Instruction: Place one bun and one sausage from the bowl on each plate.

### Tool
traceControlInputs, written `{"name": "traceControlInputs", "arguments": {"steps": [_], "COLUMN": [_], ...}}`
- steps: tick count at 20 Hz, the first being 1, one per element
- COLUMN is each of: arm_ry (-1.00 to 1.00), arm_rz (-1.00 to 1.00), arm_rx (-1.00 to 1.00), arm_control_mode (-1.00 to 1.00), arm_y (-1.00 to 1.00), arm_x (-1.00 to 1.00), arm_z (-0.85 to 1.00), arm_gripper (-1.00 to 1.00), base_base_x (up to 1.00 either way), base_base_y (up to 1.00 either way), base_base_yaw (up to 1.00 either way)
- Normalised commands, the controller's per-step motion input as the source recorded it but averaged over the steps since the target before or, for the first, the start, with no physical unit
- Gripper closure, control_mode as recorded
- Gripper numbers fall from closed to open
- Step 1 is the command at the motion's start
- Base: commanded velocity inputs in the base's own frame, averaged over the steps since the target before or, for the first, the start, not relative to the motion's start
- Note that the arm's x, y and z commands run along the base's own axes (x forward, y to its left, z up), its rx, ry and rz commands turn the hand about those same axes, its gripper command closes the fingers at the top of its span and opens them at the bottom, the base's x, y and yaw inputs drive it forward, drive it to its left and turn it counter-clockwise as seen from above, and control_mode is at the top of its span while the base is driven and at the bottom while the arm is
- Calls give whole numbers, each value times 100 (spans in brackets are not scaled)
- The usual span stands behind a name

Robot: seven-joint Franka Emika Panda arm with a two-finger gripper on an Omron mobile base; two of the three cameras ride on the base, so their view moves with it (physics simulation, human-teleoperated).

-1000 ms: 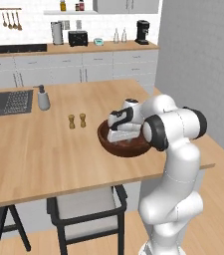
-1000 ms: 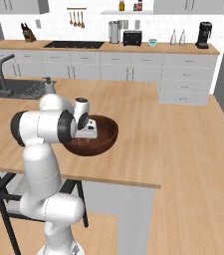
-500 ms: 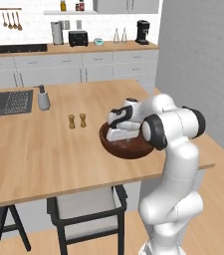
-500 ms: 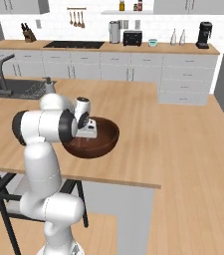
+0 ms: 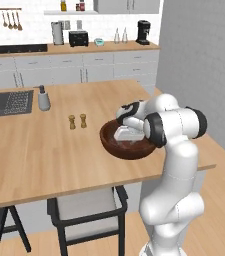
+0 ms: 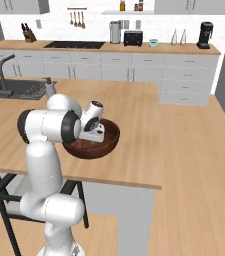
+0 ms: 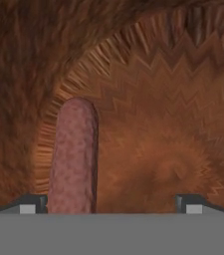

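- One white arm (image 5: 171, 135) rises at five o'clock in the left base view and bends over a wooden counter (image 5: 44, 150). Its gripper (image 5: 125, 134) dips into the brown bowl (image 5: 111, 142), which sits near the counter's front edge.
- At nine o'clock from the bowl stand two small shakers (image 5: 77, 121); farther, at ten o'clock, a grey soap bottle (image 5: 43, 98) stands beside a sink (image 5: 9, 102).
- In the right base view the arm (image 6: 49, 130) rises at seven o'clock, and the gripper (image 6: 95, 137) reaches down into the bowl (image 6: 110, 142).
- In the hand view the fingertips (image 7: 34, 203) stand wide apart, holding nothing, close above the bowl's grained floor (image 7: 168, 129). One pinkish sausage (image 7: 73, 154) lies lengthwise just inside the nine o'clock fingertip, pointing to twelve o'clock.
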Motion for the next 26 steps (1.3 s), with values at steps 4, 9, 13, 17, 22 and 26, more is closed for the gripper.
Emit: {"name": "traceControlInputs", "arguments": {"steps": [4,9,13,17,22,26], "arm_ry": [0,0,0,0,0,0], "arm_rz": [0,0,0,0,0,0], "arm_rx": [0,0,0,0,0,0], "arm_control_mode": [-100,-100,-100,-100,-100,-100], "arm_y": [18,16,21,42,35,0], "arm_x": [0,0,-3,-18,-8,-2], "arm_z": [-31,-36,-36,-12,-28,-23], "arm_gripper": [-100,-100,-100,-100,-100,-100], "base_base_x": [0,0,0,0,0,0], "base_base_y": [0,0,0,0,0,0], "base_base_yaw": [0,0,0,0,0,0]}}
